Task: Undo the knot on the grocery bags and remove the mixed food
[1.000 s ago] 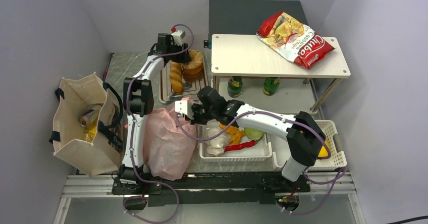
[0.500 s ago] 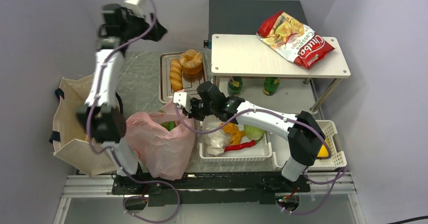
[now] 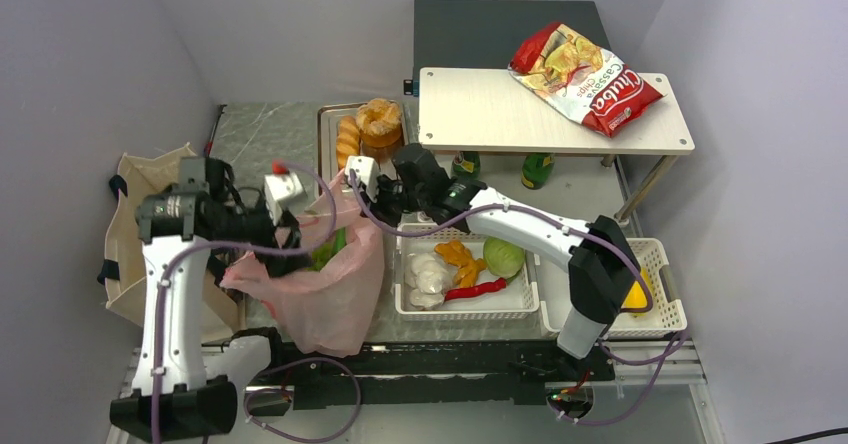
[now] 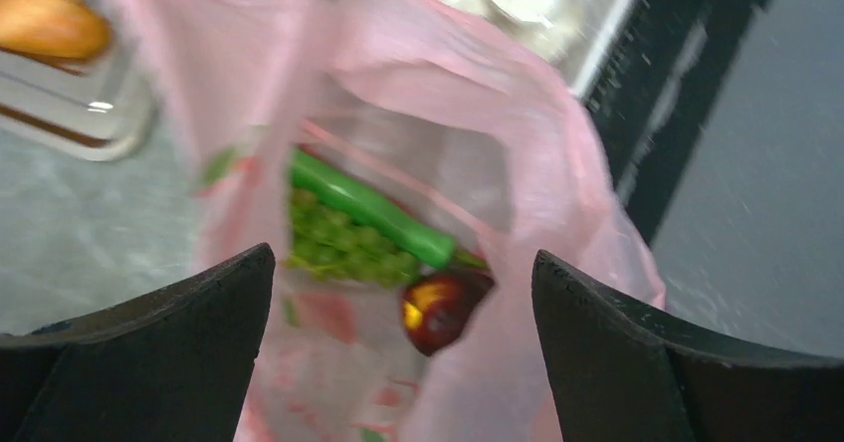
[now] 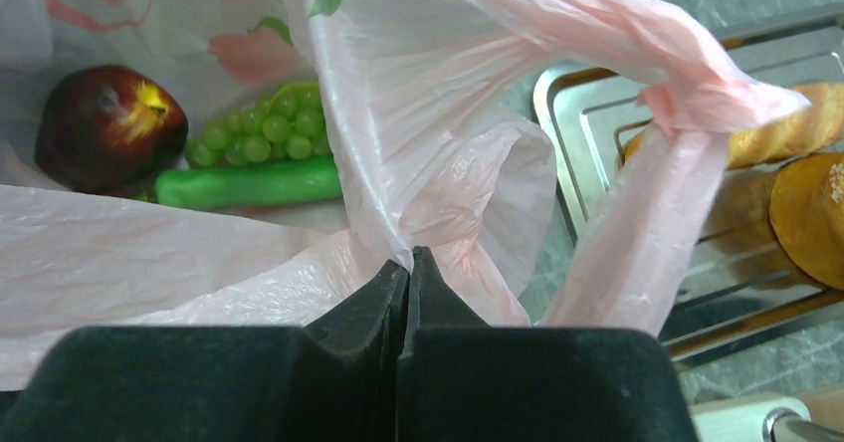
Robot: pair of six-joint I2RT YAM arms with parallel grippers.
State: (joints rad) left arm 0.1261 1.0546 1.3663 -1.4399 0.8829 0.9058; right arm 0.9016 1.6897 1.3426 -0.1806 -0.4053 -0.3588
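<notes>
The pink plastic bag point(image 3: 335, 289) stands open at the front, next to the beige tote point(image 3: 122, 214) on the left. My right gripper point(image 3: 362, 189) is shut on the pink bag's rim point(image 5: 408, 255) and holds it up toward the back. My left gripper point(image 3: 295, 244) is open and empty just above the bag's mouth point(image 4: 403, 256). Inside lie green grapes point(image 4: 333, 248), a long green vegetable point(image 4: 368, 206) and a dark red fruit point(image 4: 443, 308). The ring-shaped bun point(image 3: 381, 119) sits on the metal tray point(image 3: 328, 169). Garlic point(image 3: 425, 274) and cabbage point(image 3: 503, 257) lie in the white basket point(image 3: 460, 309).
A baguette point(image 3: 347, 142) lies on the tray. The red Cassava chips bag point(image 3: 585, 76) rests on the small white table point(image 3: 500, 114), with two green bottles point(image 3: 465, 169) under it. A second white basket point(image 3: 665, 264) stands at the right.
My left arm left the tray at the back, swung high, and is now open over the pink bag's mouth. My right gripper pulled the bag's rim back and up, opening the bag.
</notes>
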